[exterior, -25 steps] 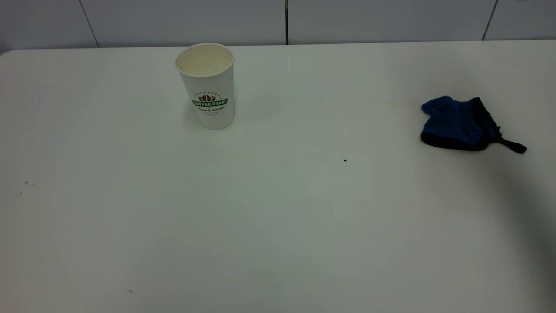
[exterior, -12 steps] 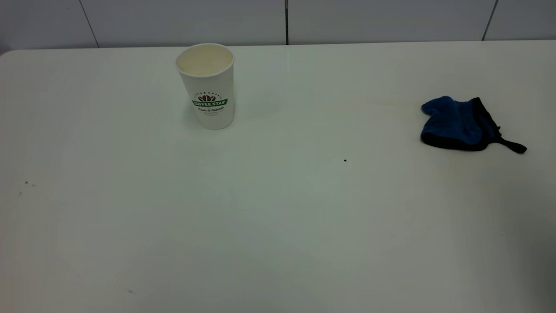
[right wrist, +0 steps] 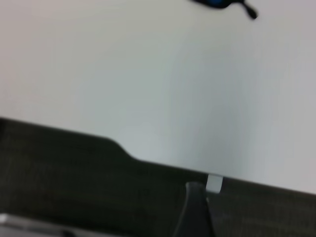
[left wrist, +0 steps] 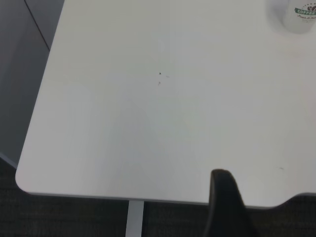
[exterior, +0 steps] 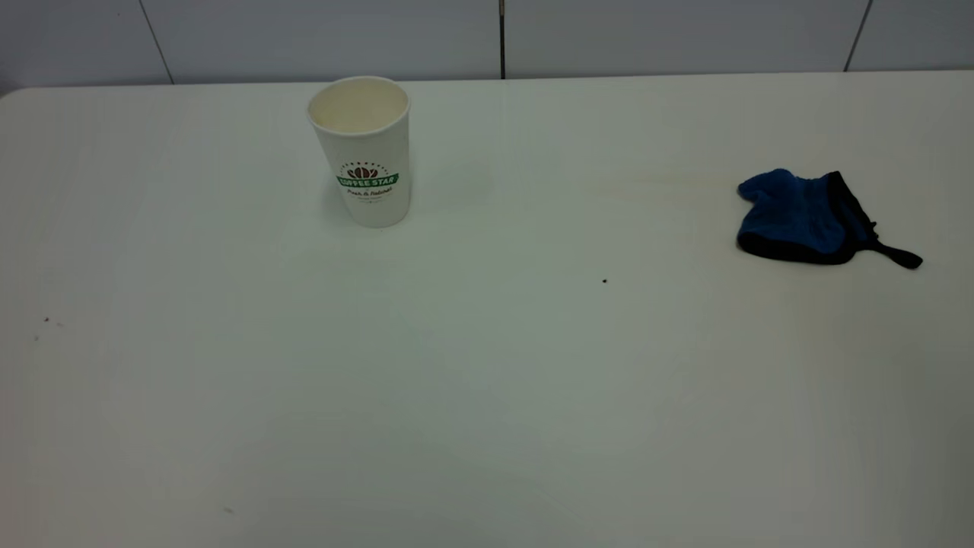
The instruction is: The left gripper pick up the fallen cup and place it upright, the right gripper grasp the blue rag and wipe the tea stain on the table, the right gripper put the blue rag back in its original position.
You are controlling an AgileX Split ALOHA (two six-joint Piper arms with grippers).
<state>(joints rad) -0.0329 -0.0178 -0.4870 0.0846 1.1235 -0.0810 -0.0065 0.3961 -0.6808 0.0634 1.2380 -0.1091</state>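
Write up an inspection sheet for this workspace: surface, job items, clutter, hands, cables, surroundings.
Surface: the table is white; no brown puddle seen, only a faint yellowish streak near the blue rag.
Job's things: the cup stands upright at the back left, mouth up, nothing visible inside. The blue rag lies crumpled at the right, loop tab pointing right.
Clutter: a tiny dark speck near the middle; fainter specks at the left.
Hands: neither shows in the exterior view; each wrist view shows only one dark finger, the left hand and the right hand both back at the table's edge.
Cables: nothing seen.
Surroundings: a grey panelled wall behind; dark floor below.
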